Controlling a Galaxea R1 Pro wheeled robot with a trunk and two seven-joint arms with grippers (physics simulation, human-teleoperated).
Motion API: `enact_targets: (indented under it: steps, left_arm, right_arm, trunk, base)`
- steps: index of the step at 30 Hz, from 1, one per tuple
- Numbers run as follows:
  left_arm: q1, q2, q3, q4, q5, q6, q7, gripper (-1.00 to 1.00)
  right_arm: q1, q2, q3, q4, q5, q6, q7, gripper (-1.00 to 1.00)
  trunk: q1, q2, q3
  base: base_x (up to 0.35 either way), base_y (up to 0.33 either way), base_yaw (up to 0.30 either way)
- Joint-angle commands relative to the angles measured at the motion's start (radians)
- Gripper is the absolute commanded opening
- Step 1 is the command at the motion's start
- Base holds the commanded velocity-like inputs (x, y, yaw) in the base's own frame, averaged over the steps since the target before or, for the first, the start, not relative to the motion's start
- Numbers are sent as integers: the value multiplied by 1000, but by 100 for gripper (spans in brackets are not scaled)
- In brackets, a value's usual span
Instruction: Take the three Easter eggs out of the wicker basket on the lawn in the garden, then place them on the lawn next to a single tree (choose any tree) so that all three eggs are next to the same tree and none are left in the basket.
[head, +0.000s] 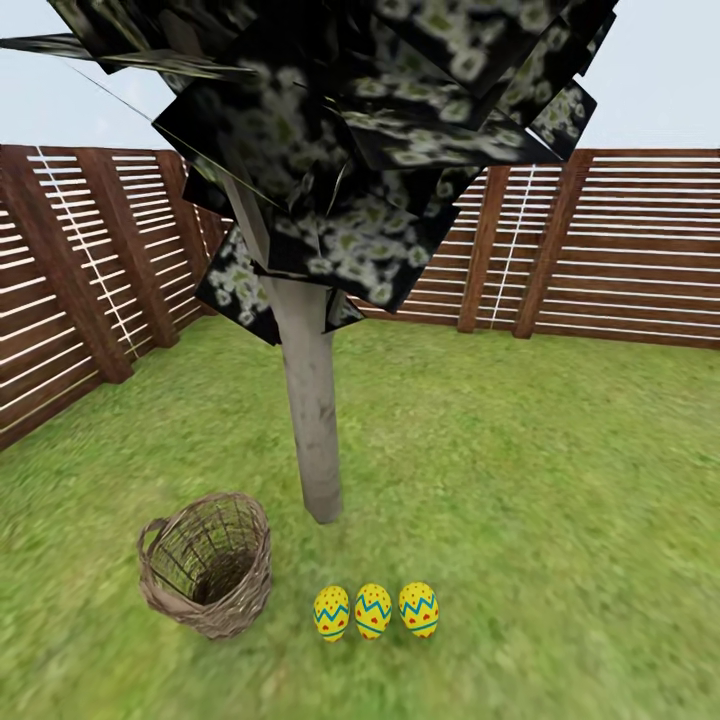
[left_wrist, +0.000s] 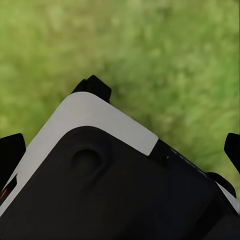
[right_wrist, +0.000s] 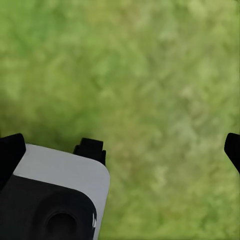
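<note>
Three smooth, oval Easter eggs (head: 373, 611) stand upright in a tight row on the lawn (head: 560, 500), yellow shells banded with blue zigzags and dotted red, bearing no writing. They sit just in front of the tree (head: 312, 420), whose straight, rough grey-beige trunk rises into dark blocky foliage flecked with white blossom. Just beside the eggs, the wicker basket (head: 208, 565) of open woven twigs tapers downward, a small loop handle at its rim. A brown slatted fence (head: 620, 250) encloses the mottled grass. Both wrist views show blurred grass with the dark jaws of the left gripper (left_wrist: 122, 145) and right gripper (right_wrist: 122, 145) spread wide, gripping nothing.
</note>
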Motion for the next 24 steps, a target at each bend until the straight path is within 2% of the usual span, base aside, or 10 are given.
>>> enact_targets:
  steps: [1, 24]
  left_arm:
    - [-1, 0, -8, 3, 11, 3, -6, 100]
    - [-1, 0, -8, 3, 11, 3, -6, 100]
  right_arm:
    - [-1, 0, -8, 4, 5, -7, 2, 100]
    - [-1, 0, -8, 4, 5, -5, 2, 100]
  trunk:
    - [0, -1, 1]
    - [0, -1, 38]
  base:
    - [0, 0, 0]
    - [0, 0, 0]
